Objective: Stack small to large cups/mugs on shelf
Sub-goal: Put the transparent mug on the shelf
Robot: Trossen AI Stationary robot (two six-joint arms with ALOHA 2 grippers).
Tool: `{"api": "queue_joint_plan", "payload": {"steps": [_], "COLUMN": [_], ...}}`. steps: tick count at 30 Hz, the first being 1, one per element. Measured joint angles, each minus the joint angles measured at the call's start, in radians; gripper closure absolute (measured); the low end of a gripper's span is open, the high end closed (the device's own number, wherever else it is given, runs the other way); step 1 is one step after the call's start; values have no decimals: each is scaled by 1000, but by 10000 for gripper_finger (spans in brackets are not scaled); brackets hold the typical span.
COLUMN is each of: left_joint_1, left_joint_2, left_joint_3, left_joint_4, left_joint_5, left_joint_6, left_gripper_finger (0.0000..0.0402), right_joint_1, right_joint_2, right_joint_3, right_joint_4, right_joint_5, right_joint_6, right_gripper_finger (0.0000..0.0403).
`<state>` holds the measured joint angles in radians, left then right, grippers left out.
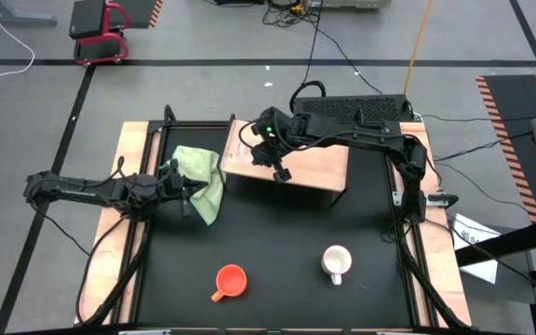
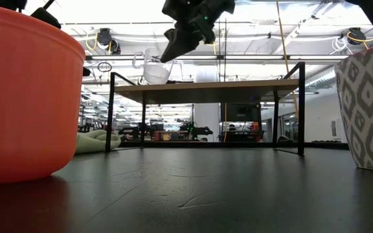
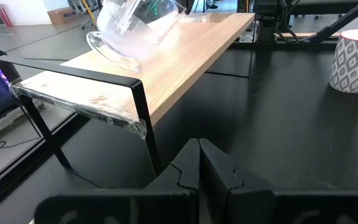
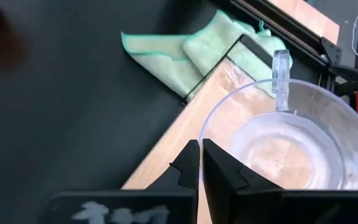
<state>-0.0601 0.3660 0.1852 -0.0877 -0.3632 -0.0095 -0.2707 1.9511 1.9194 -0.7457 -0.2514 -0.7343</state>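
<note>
The small clear glass cup is tilted over the left end of the wooden shelf. It also shows in the left wrist view and in the right wrist view. My right gripper is shut on it. My left gripper is shut and empty, low beside the green cloth, left of the shelf. The orange mug and the white patterned mug stand upright on the black tabletop near its front edge. My right gripper pinches the glass cup's rim about a quarter-turn round from its handle, one finger outside the wall and one inside. The fingers slant down from above toward the table's left. The cup is tilted, its base edge at the shelf top; whether it touches I cannot tell.
The shelf stands on thin black legs at the table's far middle. The green cloth lies crumpled by the shelf's left end. Pale wooden strips run along the table's sides. Bare black tabletop lies between the shelf and the two mugs.
</note>
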Motion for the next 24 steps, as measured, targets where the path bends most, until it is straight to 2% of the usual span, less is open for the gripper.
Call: {"api": "queue_joint_plan", "payload": {"steps": [5, 10, 17, 24], "left_joint_1": [0, 0, 0, 0], "left_joint_2": [0, 0, 0, 0], "left_joint_3": [0, 0, 0, 0], "left_joint_4": [0, 1, 12, 12], "left_joint_5": [0, 0, -1, -2], "left_joint_6": [-1, -2, -12, -18], "left_gripper_finger": [399, 387, 399, 387], "right_joint_1": [-3, -5, -3, -8], "right_joint_2": [-14, -50, -84, -82], "right_joint_3": [2, 5, 61, 72], "right_joint_4": [-25, -80, -164, -211], "right_joint_5": [21, 24, 18, 13], "right_joint_6": [-27, -41, -65, -73], "right_gripper_finger": [402, 403, 403, 403]}}
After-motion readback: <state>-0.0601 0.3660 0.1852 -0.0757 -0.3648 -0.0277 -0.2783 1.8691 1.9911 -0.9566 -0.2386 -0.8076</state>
